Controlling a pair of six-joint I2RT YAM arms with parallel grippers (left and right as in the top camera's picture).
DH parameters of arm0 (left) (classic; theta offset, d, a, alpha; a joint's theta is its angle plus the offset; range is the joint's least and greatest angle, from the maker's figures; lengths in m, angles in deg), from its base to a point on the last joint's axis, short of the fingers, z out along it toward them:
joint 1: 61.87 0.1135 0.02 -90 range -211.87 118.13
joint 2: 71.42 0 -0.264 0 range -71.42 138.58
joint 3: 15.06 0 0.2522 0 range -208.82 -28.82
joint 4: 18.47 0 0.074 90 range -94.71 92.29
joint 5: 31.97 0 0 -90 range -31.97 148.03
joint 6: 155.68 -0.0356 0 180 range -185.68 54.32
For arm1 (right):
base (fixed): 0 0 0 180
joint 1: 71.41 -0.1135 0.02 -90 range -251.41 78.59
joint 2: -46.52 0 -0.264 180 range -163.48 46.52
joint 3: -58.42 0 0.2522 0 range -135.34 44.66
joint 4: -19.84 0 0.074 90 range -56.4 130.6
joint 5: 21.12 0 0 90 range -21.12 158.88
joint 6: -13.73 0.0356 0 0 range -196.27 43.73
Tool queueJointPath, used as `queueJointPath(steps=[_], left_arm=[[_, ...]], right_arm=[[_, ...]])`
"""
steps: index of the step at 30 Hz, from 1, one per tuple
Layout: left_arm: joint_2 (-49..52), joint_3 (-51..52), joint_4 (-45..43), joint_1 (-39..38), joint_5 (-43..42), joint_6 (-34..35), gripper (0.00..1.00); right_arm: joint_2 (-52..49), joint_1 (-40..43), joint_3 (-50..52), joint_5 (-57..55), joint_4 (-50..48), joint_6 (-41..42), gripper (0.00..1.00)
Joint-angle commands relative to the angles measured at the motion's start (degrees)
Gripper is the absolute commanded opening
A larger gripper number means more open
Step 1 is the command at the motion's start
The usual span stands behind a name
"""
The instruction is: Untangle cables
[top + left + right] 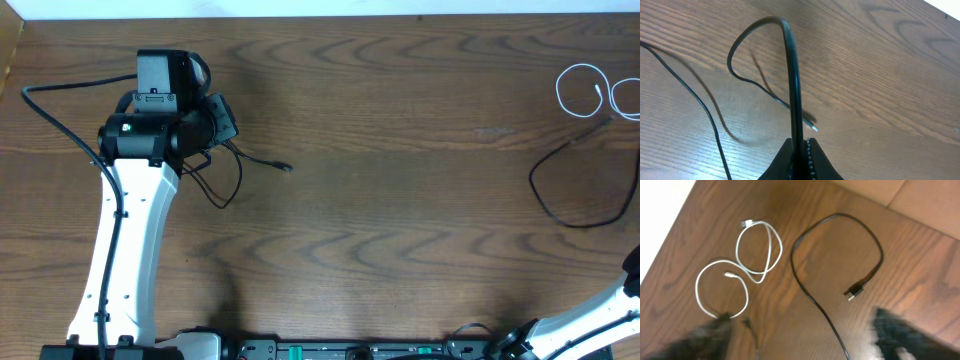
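Note:
A thin black cable [790, 55] rises from my left gripper [801, 150], which is shut on it. It arches over and its plug end [812, 127] hangs above the wood. From overhead the same cable [235, 165] trails right of the left gripper [218, 122]. Far right lie a white cable [757, 250] in two small loops and a second black cable [840, 255] in a wide loop, both flat on the table. My right gripper [805, 340] hovers over them, open, its blurred fingers [705, 335] wide apart and holding nothing.
The wooden table [400, 200] ends at a pale strip along the far side. The left arm's own thick wire [60, 120] curves out to its left. The right arm [590, 320] enters at the bottom right corner. The white cable [585, 90] lies near the right edge.

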Motion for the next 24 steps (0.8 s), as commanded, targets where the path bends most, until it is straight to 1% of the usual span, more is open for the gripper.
queueJointPath(steps=[1,3,5,8,9,12,15,17,20,22,24], left_arm=[[0.1,-0.2,0.1,0.2,-0.2,-0.3,0.08],[0.1,-0.2,-0.1,0.2,-3.0,-1.7,0.08],[0.1,-0.2,-1.0,0.2,-7.9,-3.9,0.08],[0.1,-0.2,-2.8,-0.2,-16.7,-6.1,0.08],[0.1,-0.2,-4.0,-0.7,-21.0,-7.7,0.08],[0.1,-0.2,-8.3,-3.1,-32.9,-12.4,0.08],[0.1,-0.2,-14.1,-6.1,-38.5,-12.6,0.08],[0.1,-0.2,-18.8,-8.1,-38.7,-10.1,0.08],[0.1,-0.2,-25.9,-9.8,-36.2,-3.1,0.08],[0.1,-0.2,-30.0,-10.4,-30.7,3.9,0.07],[0.1,-0.2,-31.9,-10.4,-23.6,11.8,0.07]], right_arm=[[1.5,0.3,-0.5,10.6,-0.9,-1.1,0.99],[1.9,0.3,-0.5,22.1,-1.6,-4.8,0.99],[2.1,-0.6,-0.5,33.1,-1.5,-8.7,0.99],[2.1,-3.5,-0.4,46.7,0.4,-17.0,0.99],[2.1,-5.0,-0.4,50.3,1.9,-20.0,0.99],[2.1,-9.4,-0.4,56.1,5.6,-26.3,0.99],[2.1,-14.8,-0.4,59.3,8.3,-30.8,0.99],[2.1,-18.2,-0.4,60.6,9.0,-31.2,0.99],[2.1,-24.2,-0.4,60.9,9.7,-31.2,0.99],[2.1,-28.8,-0.4,60.9,9.7,-31.2,0.99],[2.1,-33.3,-0.4,60.7,9.3,-31.2,0.99]])
